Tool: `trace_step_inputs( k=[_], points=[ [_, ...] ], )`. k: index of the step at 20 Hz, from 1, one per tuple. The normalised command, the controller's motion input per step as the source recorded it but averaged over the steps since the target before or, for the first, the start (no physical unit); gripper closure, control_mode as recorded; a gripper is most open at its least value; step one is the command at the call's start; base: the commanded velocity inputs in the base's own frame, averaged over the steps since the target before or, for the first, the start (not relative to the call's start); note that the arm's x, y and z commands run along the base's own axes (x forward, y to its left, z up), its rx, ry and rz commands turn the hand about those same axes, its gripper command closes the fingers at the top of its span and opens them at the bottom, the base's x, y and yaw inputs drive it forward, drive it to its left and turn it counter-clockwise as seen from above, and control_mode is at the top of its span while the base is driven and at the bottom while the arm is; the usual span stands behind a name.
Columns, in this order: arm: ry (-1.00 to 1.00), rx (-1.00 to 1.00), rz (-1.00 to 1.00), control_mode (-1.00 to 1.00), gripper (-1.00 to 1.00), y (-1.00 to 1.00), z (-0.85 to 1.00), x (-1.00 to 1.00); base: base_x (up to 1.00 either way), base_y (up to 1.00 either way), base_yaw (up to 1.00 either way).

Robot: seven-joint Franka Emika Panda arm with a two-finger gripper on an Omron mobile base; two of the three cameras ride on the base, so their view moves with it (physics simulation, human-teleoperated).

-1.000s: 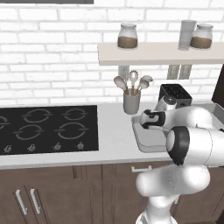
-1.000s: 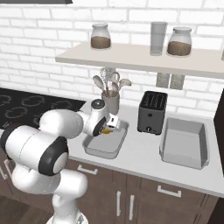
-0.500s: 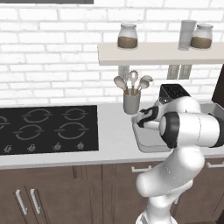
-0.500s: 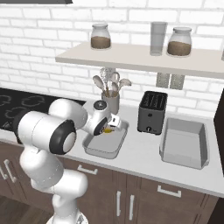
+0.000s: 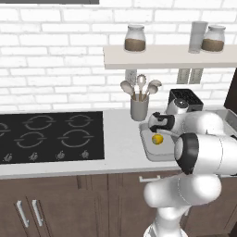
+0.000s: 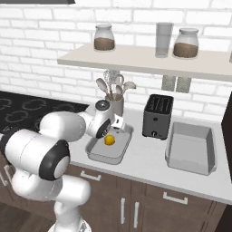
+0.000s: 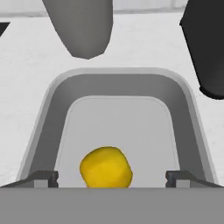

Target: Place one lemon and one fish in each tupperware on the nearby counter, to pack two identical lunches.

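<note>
**Q:** Now, reading left to right, what differs from a second ago?

**A:** Past the hob (image 6: 27,108), the arm's hand is above the left tupperware (image 6: 105,155). This tub stands near the front edge of the surface (image 6: 147,156). The lemon (image 6: 109,140) lies on the tub's floor, about midway between its long walls. In the hand view the fingers (image 7: 43,177) are spread wide, with the lemon (image 7: 106,167) loose between them and touched by neither.

**Q:** So it has been let go?

**A:** Apparently so. The fruit looks delivered rather than held.

**Q:** And further right?

**A:** Beyond the toaster (image 6: 157,115), the right tupperware (image 6: 190,152) has nothing in it.

**Q:** What does that mean for the task?

**A:** By this reckoning, one item of four is packed. This tub needs a fish, and the other needs a lemon and a fish.
</note>
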Motion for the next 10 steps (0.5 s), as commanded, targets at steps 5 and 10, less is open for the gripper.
trace_step_inputs(
  k=[5, 10],
  points=[
    [-0.08, 0.00, 0.03, -1.00, -1.00, 0.08, 0.69, -1.00, 0.00, 0.00, 0.00],
    [-0.05, -0.01, 0.07, -1.00, -1.00, 0.26, 0.48, -0.92, 0.00, 0.00, 0.00]
  ],
)
